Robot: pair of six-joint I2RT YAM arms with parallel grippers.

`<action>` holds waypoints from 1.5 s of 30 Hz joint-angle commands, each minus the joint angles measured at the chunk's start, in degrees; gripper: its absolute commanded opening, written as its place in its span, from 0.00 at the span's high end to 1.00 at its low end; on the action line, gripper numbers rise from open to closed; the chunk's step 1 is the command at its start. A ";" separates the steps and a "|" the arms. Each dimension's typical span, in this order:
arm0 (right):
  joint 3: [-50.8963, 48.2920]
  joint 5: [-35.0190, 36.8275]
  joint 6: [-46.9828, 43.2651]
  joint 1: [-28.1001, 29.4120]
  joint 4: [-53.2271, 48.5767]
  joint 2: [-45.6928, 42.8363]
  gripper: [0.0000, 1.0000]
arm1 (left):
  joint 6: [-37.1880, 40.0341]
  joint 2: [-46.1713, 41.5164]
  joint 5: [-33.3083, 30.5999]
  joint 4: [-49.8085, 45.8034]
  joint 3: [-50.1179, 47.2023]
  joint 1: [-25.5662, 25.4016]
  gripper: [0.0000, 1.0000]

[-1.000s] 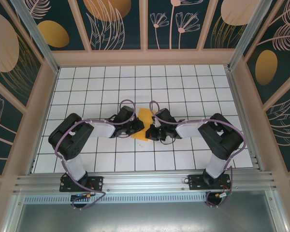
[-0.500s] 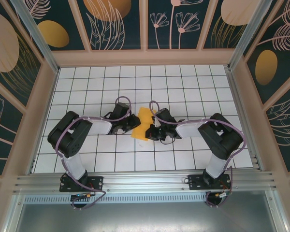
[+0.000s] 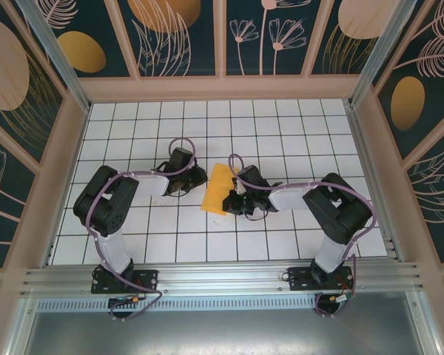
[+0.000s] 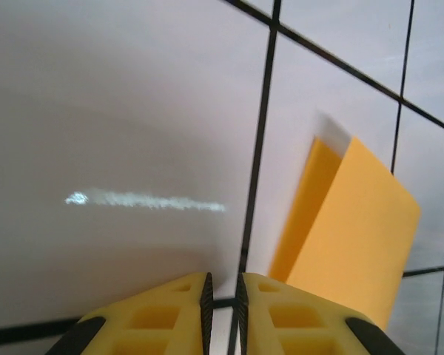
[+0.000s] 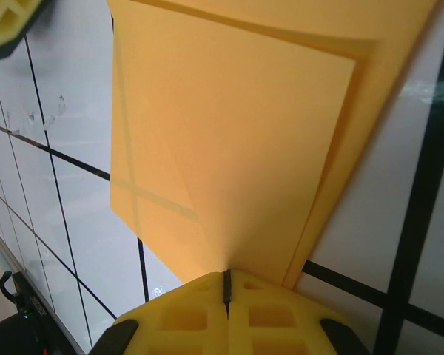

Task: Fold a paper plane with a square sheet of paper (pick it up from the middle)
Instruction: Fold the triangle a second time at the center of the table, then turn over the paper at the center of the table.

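While right gripper (image 5: pixel 226 282) clamps paper (image 5: pixel 229 133) edge, left gripper (image 4: pixel 222 287) slightly open, apart on bare tiles (image 3: pixel 281 140) alongside.

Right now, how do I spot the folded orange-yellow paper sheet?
On the white gridded table, look between the left gripper and right gripper. The folded orange-yellow paper sheet lies there, one edge pinched by the right one; it alone is thin and orange.

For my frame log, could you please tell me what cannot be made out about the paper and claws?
Top external: the right claw covers one edge of the sheet of paper; jaws too small to judge.
Right wrist: the frame top cuts off the sheet's far edge.
Left wrist: the sheet's far tip is blurred; the left claw hides its near corner.
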 commanded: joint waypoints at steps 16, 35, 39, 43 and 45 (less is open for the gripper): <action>0.22 5.52 -1.85 -0.63 -6.93 -14.17 0.74 | -0.31 -14.21 13.81 3.67 -7.49 -1.37 0.87; -1.63 6.15 1.26 -2.03 -3.57 -9.36 0.66 | 2.42 -1.58 14.83 2.91 -2.84 -5.60 0.92; -0.15 5.99 1.88 -2.06 -3.09 -6.36 0.65 | 2.51 -0.97 14.49 2.77 -3.19 -5.58 0.92; 1.00 5.45 2.81 -2.10 -1.88 -4.12 0.66 | 3.02 -0.59 13.84 1.89 -3.44 -5.60 0.92; 1.66 6.07 3.14 -2.05 -2.06 -3.41 0.66 | 3.03 -0.66 14.16 2.25 -3.76 -5.61 0.92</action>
